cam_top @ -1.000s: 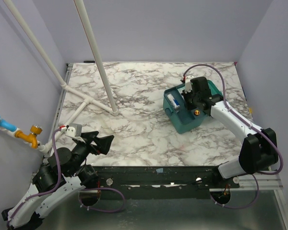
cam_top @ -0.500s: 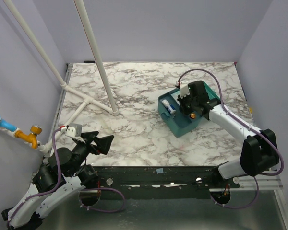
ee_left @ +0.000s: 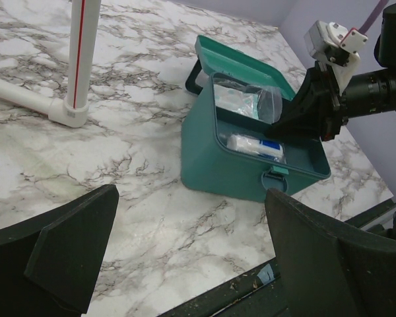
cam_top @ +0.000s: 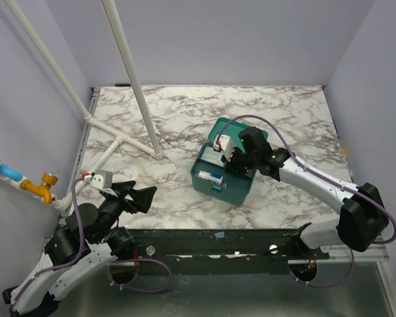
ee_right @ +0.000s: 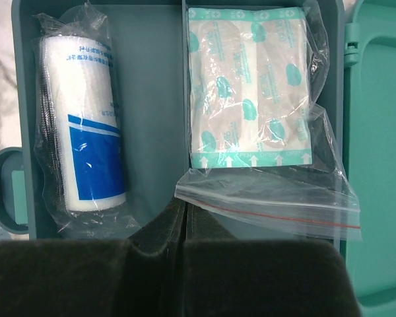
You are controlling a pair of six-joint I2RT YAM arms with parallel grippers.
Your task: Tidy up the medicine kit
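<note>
The medicine kit (cam_top: 223, 185) is a deep teal box standing open near the table's middle, its hinged lid (cam_top: 219, 127) tipped back. Inside its divided top tray lie a wrapped white bandage roll (ee_right: 84, 132) at the front and a clear bag of plasters (ee_right: 249, 92) at the back. My right gripper (ee_right: 185, 210) is shut on the tray's middle divider. From the left wrist view the kit (ee_left: 231, 165) is ahead, with the right gripper (ee_left: 297, 122) at its rim. My left gripper (ee_left: 191, 198) hangs open and empty over the near left table (cam_top: 142, 195).
A white pipe frame (cam_top: 129, 142) stands on the left half of the marble table, its upright (ee_left: 79, 59) rising out of view. A black rail (cam_top: 218, 239) runs along the near edge. A blue and orange fitting (cam_top: 16, 177) is joined to the frame's near left end.
My right gripper has dragged the kit leftward and nearer, from the right side toward the middle, and turned it. The left arm has stayed still.
</note>
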